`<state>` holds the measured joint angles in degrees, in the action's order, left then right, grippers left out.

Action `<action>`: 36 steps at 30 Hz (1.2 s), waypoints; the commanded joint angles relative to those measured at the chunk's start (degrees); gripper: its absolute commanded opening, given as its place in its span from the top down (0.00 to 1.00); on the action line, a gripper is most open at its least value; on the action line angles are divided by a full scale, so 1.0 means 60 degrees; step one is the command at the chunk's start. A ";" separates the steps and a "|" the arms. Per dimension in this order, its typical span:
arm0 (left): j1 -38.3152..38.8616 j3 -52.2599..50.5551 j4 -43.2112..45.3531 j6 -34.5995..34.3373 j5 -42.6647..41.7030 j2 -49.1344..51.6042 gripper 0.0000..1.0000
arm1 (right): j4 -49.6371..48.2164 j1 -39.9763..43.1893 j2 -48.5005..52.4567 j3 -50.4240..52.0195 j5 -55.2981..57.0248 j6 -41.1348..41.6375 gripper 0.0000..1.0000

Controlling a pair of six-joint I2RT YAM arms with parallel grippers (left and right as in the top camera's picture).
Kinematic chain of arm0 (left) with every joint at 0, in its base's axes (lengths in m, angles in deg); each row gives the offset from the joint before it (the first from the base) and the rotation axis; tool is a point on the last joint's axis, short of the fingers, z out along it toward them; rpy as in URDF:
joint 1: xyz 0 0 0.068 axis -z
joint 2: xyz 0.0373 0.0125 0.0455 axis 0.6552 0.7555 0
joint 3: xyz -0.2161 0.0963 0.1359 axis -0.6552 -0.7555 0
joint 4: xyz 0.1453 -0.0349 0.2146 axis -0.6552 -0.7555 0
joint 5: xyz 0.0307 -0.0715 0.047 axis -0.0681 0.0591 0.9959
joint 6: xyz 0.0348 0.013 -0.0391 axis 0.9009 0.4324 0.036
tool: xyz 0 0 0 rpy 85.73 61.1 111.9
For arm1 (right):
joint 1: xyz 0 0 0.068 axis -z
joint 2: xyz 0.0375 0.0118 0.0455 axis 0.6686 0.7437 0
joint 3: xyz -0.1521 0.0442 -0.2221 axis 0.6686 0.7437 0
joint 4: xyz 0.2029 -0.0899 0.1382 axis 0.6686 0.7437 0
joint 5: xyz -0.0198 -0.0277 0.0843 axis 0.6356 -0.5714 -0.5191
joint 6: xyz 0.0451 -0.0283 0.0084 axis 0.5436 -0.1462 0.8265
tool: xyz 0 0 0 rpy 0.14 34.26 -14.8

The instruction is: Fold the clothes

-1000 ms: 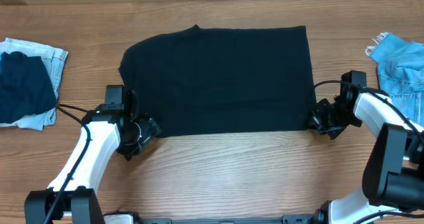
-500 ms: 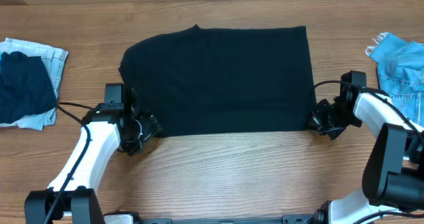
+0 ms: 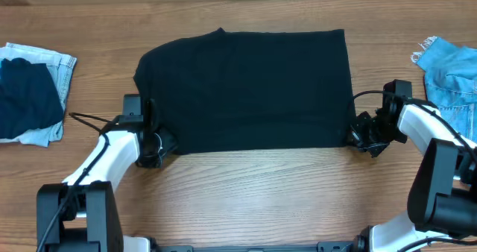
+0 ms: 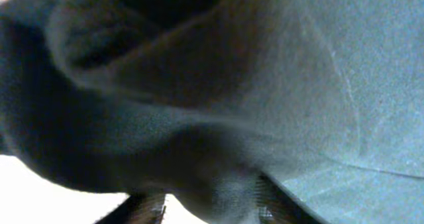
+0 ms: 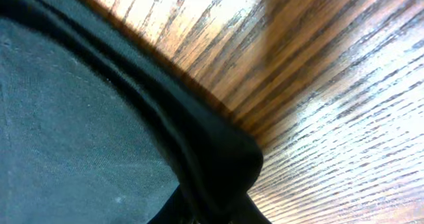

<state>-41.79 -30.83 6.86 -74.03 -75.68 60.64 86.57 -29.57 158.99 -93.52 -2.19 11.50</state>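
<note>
Clothes (image 3: 246,88) flat; end effectors (image 3: 165,144) (image 3: 355,139) pinch near corners

Overhead, the light falls bright and even from above, shadows are faint and focus is sharp, though the black garment (image 3: 246,88) shows as a nearly flat dark mass. In the left wrist view the cloth sits too close to the lens, soft and grainy throughout, with a blown-out white patch at lower left. In the right wrist view pale glare streaks the wooden table (image 5: 344,118), whose upper part is sharp.
</note>
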 commanded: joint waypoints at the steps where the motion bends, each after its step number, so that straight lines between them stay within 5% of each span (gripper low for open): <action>1: -0.0040 -0.0222 0.0000 -0.0080 0.0113 0.0623 0.74 | 0.0022 0.0040 0.0120 0.0025 0.0200 -0.0062 0.86; 11: -0.0124 -0.0222 -0.1126 -0.0153 0.0058 0.0619 0.96 | 0.0484 0.0040 0.0120 0.0022 0.1246 -0.0240 0.91; 21: -0.0131 -0.0222 -0.2171 -0.1341 -0.0404 0.0619 0.96 | 0.1719 0.0040 0.0117 0.0022 0.1249 -0.0233 0.96; 30: -0.0674 -0.0222 -0.3217 -0.1290 0.0047 0.0619 0.96 | 0.2524 0.0040 0.0113 0.0022 0.1249 -0.0237 0.96; 36: -0.0678 -0.0087 -0.2211 -0.0291 -0.0484 0.0619 0.88 | 0.1814 0.0040 0.0029 0.0022 0.1202 -0.0280 0.96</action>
<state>-45.20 -30.41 -10.54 -79.99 -79.79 62.69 99.32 -29.57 159.15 -93.63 4.50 10.03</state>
